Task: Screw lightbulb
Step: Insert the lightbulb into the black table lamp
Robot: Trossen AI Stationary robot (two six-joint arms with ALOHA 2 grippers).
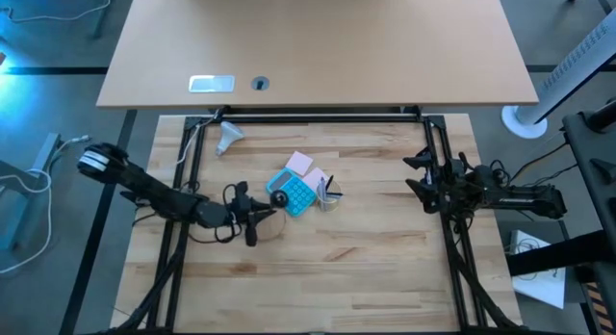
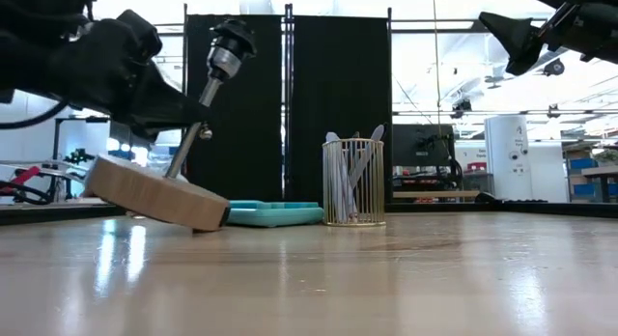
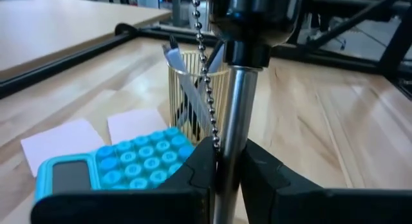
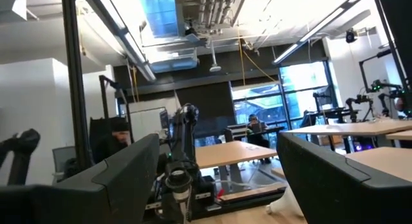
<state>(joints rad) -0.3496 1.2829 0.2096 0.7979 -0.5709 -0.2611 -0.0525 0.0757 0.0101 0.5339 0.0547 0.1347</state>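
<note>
The frosted white lightbulb (image 1: pixel 229 135) lies on its side on the table at the far left, and no gripper touches it. A small lamp has a round wooden disc base (image 2: pixel 154 193), a metal stem (image 2: pixel 185 148) and a black socket (image 2: pixel 230 44) on top. My left gripper (image 1: pixel 248 216) is shut on the stem. My right gripper (image 1: pixel 421 177) is open and empty, raised at the table's right; it also shows in the low view (image 2: pixel 521 37). My left gripper pinches the lamp's metal stem (image 3: pixel 226 161) between its two fingers, below the black socket (image 3: pixel 254 18). The fingers come about level from the table's left and lie across the stem. The lamp is tilted: the base rests on one edge (image 2: pixel 214 220), its other side raised.
A blue calculator (image 1: pixel 296 192), pink notes (image 1: pixel 300 163) and a wire pen cup (image 1: pixel 329 196) stand just right of the lamp. A bead chain (image 3: pixel 205 69) hangs from the socket. Bare wood lies toward the near edge and between the arms.
</note>
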